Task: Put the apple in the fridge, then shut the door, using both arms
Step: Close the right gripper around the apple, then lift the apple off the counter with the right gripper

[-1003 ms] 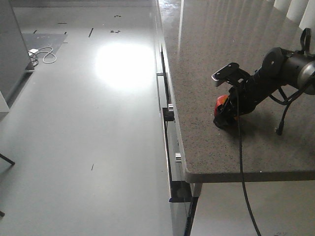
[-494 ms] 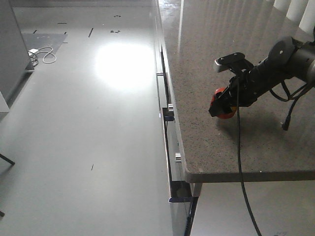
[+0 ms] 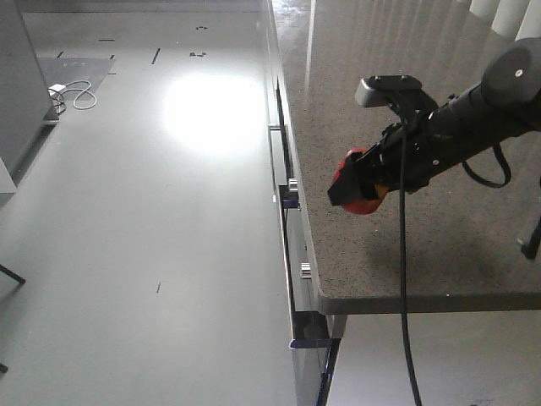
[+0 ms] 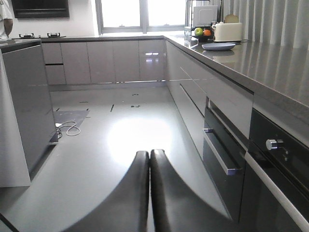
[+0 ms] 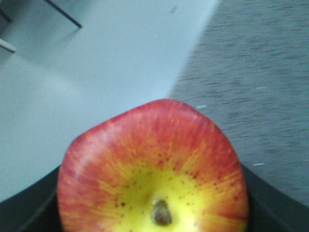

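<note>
Shifted since half second earlier: apple (image 3: 362,203) and right pincer (image 3: 351,186) carried left, toward counter (image 3: 406,76) edge.
- Apple: red, yellow patch round stem; clamped between right pincer's black fingers; held above counter, near edge bordering floor (image 3: 169,220); shadow cast on counter below.
- Right wrist view: lower middle of frame filled by apple, stem end turned toward lens.
- Left pincer (image 4: 149,157): fingers pressed together, nothing held; pointed along kitchen floor, drawer fronts (image 4: 217,145) to one side.
- Black cable (image 3: 404,296): hung from right arm (image 3: 473,118) past counter's front edge.
</note>
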`<state>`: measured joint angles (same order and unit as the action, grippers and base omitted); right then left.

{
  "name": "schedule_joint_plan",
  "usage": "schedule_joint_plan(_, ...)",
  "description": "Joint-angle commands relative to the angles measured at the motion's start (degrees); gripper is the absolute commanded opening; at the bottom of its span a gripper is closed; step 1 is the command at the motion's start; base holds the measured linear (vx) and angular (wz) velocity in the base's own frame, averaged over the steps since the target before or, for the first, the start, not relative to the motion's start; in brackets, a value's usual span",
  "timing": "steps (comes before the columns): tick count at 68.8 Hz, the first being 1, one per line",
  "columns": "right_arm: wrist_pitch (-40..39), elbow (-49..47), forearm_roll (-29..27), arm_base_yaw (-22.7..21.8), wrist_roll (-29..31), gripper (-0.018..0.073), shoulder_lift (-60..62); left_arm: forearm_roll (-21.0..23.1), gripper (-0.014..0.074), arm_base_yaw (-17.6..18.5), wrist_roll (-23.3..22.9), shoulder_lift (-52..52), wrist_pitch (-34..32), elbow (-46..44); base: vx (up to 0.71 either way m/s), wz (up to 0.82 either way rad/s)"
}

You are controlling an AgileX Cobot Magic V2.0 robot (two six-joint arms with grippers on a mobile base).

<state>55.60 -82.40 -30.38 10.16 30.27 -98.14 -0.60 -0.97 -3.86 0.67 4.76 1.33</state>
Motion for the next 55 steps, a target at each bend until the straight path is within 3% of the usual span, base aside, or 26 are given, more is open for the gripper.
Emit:
schedule_joint_plan(1,-5.27,4.25,-3.36,3.48,0.04,0.0123,7.61,0.6,-0.0006,0.43,-0.04,0.81,-3.94,-0.94,0.0,0.0)
schedule_joint_plan(16,-10.02,16.3,-3.36,10.02,-1.5,0.0123,18.02,0.6,-0.0006,0.43,-0.04,0.81,-3.94,-0.94,0.0,0.0)
schedule_joint_plan(28,-10.67,25.58,-4.75,12.74,-1.8,0.0123,26.5,0.6,-0.0006,0.43,-0.04,0.81,-3.94,-0.94,0.0,0.0)
schedule_joint_plan(55,-9.75,39.75,-5.33,13.25,-1.66,0.0123,45.6,0.6,-0.0006,0.43,-0.04,0.81,-3.94,-0.94,0.0,0.0)
